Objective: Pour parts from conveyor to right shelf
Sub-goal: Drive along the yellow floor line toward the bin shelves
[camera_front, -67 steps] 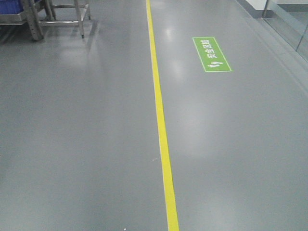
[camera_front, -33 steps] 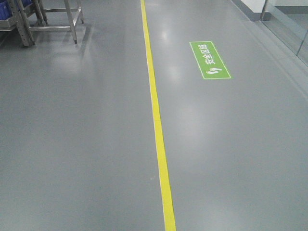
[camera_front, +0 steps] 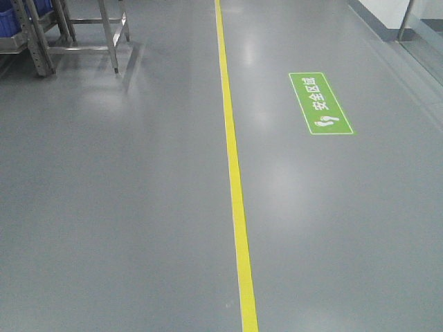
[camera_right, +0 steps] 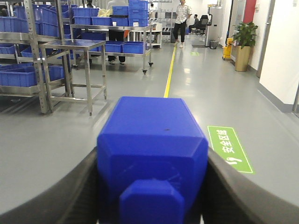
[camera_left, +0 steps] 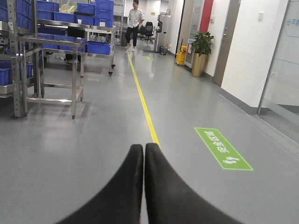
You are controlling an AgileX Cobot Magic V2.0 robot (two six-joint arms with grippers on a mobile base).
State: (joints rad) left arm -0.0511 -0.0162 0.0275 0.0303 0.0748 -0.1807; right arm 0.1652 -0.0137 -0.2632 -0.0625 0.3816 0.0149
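My right gripper is shut on a blue plastic bin, which fills the lower middle of the right wrist view; its inside and any parts are hidden. My left gripper is shut and empty, its black fingers pressed together above the grey floor. Metal shelving with blue bins stands at the left in the right wrist view and at the top left of the front view. No conveyor is in view. Neither gripper shows in the front view.
A yellow floor line runs down the aisle. A green floor sign lies to its right. A steel table and a trolley of blue bins stand at the left. A person walks far ahead. A potted plant stands by the right wall.
The front view has shifted: the yellow line and green sign have moved right and nearer, and the shelf legs at the top left show more. The base is moving along the aisle.
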